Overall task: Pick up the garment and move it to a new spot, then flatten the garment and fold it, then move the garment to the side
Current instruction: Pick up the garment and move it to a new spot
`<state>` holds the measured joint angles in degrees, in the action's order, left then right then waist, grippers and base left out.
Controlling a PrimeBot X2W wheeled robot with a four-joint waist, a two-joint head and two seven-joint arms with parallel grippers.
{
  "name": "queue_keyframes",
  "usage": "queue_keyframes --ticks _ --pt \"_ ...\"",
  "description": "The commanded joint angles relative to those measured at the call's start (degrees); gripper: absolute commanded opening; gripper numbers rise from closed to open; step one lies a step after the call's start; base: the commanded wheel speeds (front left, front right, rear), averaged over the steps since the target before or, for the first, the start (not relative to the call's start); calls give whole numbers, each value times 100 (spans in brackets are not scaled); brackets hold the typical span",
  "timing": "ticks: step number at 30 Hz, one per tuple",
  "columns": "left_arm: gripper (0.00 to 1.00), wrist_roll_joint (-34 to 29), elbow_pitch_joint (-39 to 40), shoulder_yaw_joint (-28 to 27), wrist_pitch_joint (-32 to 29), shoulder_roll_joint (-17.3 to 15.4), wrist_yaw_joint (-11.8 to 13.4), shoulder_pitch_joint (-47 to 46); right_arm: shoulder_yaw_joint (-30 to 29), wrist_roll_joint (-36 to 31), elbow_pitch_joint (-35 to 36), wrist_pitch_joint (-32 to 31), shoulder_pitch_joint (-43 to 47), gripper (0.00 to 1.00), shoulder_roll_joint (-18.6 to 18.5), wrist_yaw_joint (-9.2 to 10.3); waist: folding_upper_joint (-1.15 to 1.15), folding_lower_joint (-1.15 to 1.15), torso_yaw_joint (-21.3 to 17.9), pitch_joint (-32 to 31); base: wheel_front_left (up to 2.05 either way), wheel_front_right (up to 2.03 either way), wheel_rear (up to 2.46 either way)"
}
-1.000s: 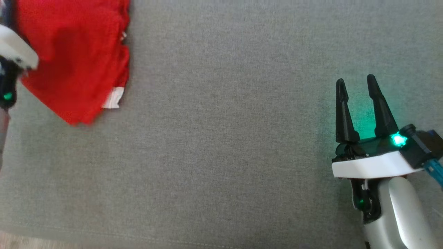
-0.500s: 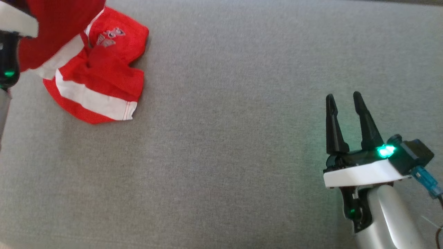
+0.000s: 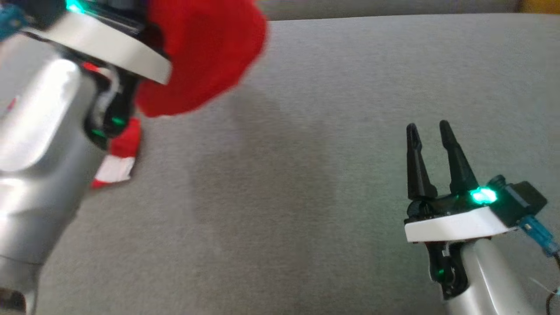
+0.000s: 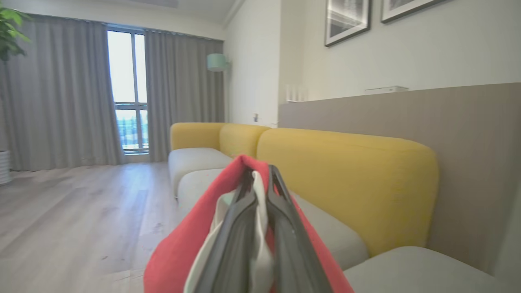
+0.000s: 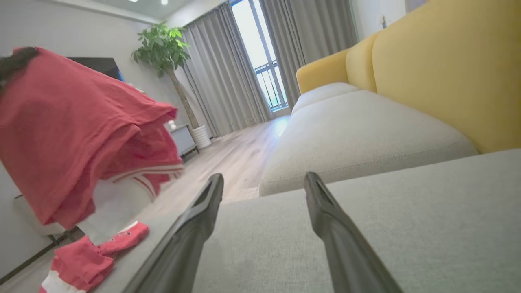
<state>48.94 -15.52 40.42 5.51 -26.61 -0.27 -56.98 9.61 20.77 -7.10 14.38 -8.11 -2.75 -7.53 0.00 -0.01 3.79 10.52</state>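
Garment hangs from left tool (apparently brushing cushion).

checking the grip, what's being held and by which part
The left gripper pinches a bunched fold of the red garment; the right gripper is open and holds nothing.

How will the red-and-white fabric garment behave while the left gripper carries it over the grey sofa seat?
Probably floppy: the red-and-white fabric garment drapes in loose folds from the left gripper. Likely light, since one small pinch bears it. Its lower end seems to trail on the grey sofa seat, so it may drag or bunch.
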Motion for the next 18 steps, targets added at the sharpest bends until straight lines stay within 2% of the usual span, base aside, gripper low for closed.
queue_keyframes --ticks 1,7,10,11,12,18 --pt "0 19 260 -193 -42 -142 61 -242 141 75 291 61 -113 100 -12 4 0 1 -273 8 0 0 0" --pt "0 -71 600 121 -212 237 266 -179 162 142 547 62 -287 100 -12 4 0 1 -920 206 0 0 0" --pt "0 -62 523 301 -256 520 245 -184 77 233 688 62 -348 100 -12 4 0 1 -1212 298 0 0 0" --pt "65 -109 449 380 -249 609 233 -208 54 254 727 62 -356 100 -12 4 0 1 -1289 328 0 0 0" --pt "100 -152 350 451 -242 694 221 -238 48 271 756 62 -365 100 -12 4 0 1 -1361 363 0 0 0" --pt "100 -429 -392 623 123 953 117 -433 12 285 805 62 -397 100 -12 4 0 1 -1495 474 0 0 0"
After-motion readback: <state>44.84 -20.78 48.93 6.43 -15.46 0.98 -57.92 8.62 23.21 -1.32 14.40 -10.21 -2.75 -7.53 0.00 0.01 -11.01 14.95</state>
